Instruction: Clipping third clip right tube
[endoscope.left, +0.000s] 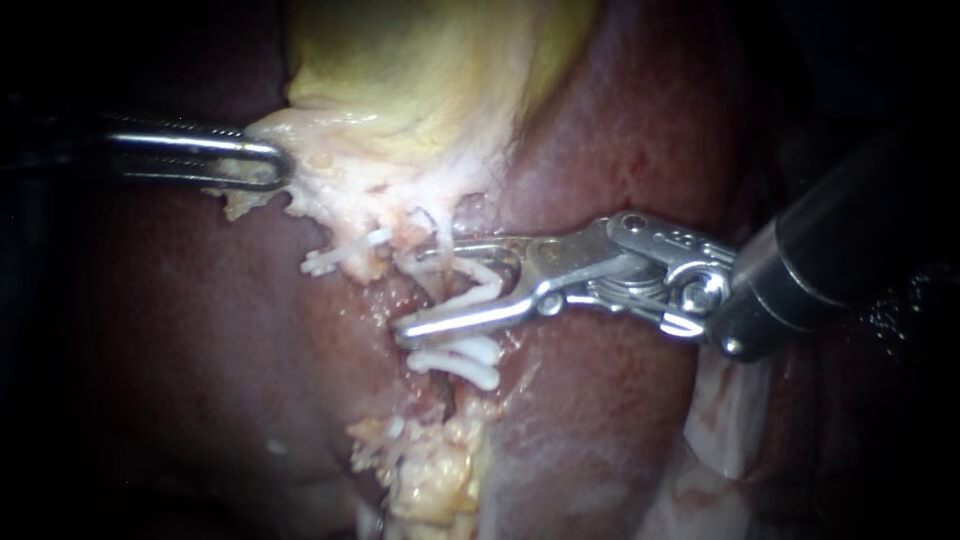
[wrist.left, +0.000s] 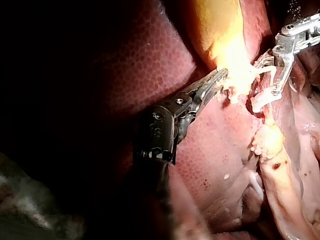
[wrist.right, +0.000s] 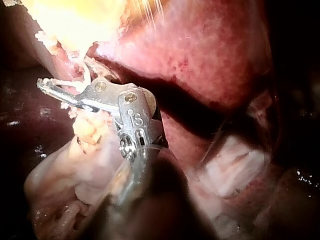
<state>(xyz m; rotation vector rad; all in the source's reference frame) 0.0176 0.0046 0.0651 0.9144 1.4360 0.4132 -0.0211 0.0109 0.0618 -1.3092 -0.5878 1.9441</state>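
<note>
Right tube (endoscope.left: 438, 280): long axis crosswise between the jaws of the right instrument (endoscope.left: 408, 293). The jaws carry an open clip (endoscope.left: 488, 287) astride the tube, just above two placed clips (endoscope.left: 465, 362). Left instrument (endoscope.left: 278, 165): farther from the tube, clamped on the gallbladder (endoscope.left: 400, 100).

Mottled dark-red liver (endoscope.left: 620, 150), pale yellow gallbladder (endoscope.left: 420, 70), white clips (endoscope.left: 465, 352).

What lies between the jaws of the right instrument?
A white clip sits between the right instrument's jaws, around a pale tube. The lower jaw covers the tube's stretch behind it, so how far the clip reaches cannot be seen.
</note>
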